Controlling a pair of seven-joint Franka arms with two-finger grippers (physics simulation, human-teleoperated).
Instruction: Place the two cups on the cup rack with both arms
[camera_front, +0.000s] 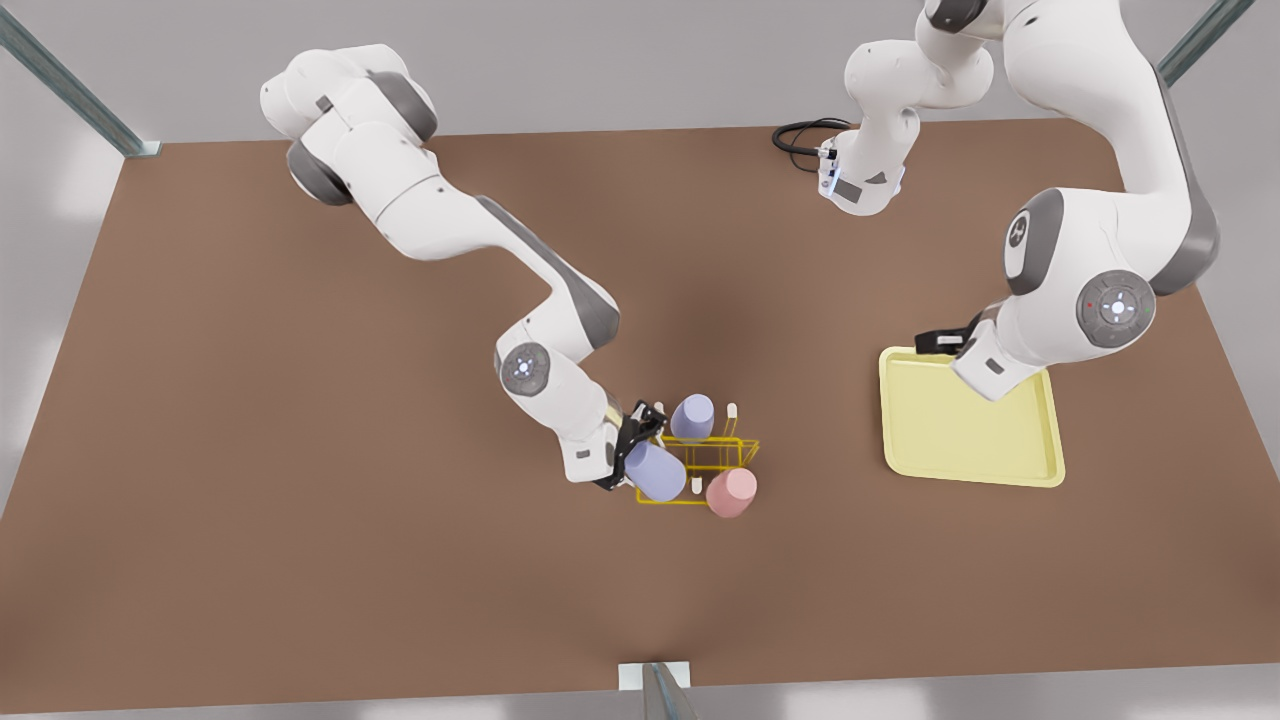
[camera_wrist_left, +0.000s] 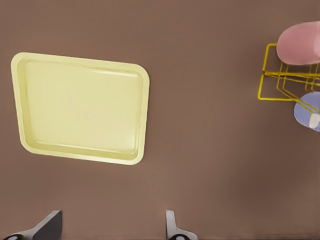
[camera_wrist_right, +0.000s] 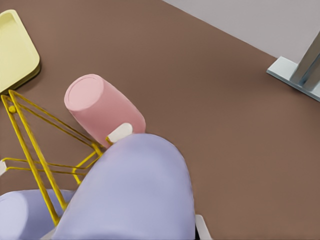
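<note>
Brown worktop (camera_front: 300, 480) carries the yellow cup rack (camera_front: 712, 458) near its middle and a pale yellow tray (camera_front: 965, 440) toward the front view's right. On the rack sit a salmon pink cup (camera_front: 732, 492) and a lavender cup (camera_front: 692, 416), each over a peg. The right hand (camera_front: 633, 447) is at the rack's side toward the front view's left, clenched on a second lavender cup (camera_front: 656, 472) tilted against the frame. The left hand (camera_wrist_left: 112, 227) hangs released above the tray's edge, well apart from the rack.
</note>
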